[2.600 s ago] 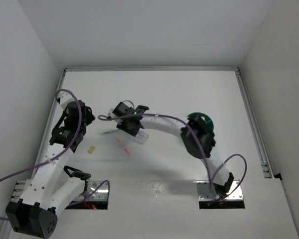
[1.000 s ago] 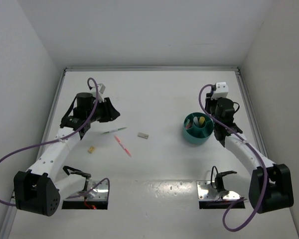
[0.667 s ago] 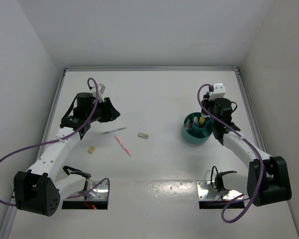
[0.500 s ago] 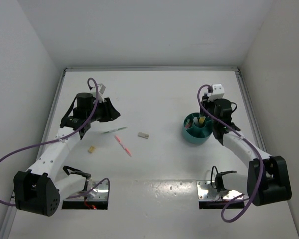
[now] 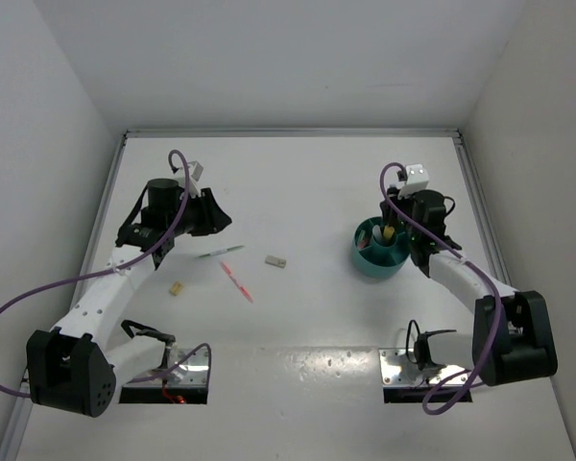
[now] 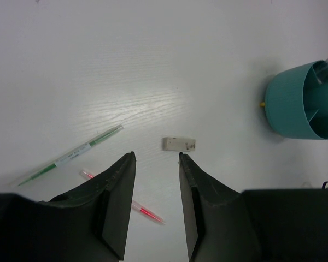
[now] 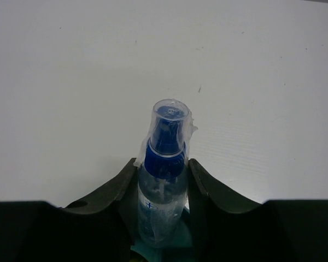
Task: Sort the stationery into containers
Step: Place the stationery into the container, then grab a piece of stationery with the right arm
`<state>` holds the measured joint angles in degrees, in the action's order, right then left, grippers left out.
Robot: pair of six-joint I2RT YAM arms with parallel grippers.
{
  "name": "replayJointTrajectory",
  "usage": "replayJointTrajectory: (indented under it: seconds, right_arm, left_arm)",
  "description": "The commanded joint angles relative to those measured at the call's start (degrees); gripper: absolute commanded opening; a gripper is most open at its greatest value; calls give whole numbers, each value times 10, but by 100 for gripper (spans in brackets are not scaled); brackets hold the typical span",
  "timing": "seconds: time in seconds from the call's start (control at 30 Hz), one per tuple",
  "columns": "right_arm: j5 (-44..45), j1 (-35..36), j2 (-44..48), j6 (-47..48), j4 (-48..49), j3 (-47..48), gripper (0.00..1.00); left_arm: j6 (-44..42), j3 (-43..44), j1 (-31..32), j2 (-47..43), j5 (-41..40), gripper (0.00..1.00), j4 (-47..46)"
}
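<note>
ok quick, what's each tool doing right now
left tool: open, nothing between its jaws.
right tool: closed on a clear tube, blue-capped.

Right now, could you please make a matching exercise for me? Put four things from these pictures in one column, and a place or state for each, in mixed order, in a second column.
Things
1. clear tube
2. grey eraser
3. thin green pen
4. teal tub

Places or states
A. round, with divider walls inside
B. long and slanted, left of the eraser
C. clamped in the right gripper
D. short block lying between the pen and the tub

Pairs: 1-C, 2-D, 3-B, 4-A
</note>
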<state>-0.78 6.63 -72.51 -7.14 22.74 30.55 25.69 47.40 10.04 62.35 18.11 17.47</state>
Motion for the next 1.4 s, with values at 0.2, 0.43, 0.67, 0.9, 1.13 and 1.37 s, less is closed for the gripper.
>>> replayJointTrajectory:
  seconds: [0.2, 0.43, 0.67, 0.9, 1.13, 1.37]
  right_arm:
    - [-45, -15, 16, 5, -5, 13, 40]
    - [-73, -21, 43, 22, -16, 7, 46]
    - [-85, -21, 71, 27, -27, 7, 49]
    - [-111, -21, 117, 64, -58, 40, 47]
    - [-374, 11, 45, 156, -296, 243, 0]
    - [-351, 114, -99, 206, -458, 389, 40]
  left_arm:
    - [-8, 0, 1, -6, 9, 43, -15]
    - [-8, 0, 1, -6, 9, 43, -15]
    - [-8, 0, 1, -6, 9, 43, -15]
    - [-8, -6, 1, 5, 9, 16, -15]
    - [26, -6, 6, 29, -102, 0, 6]
    - [32, 7, 11, 66, -147, 37, 34]
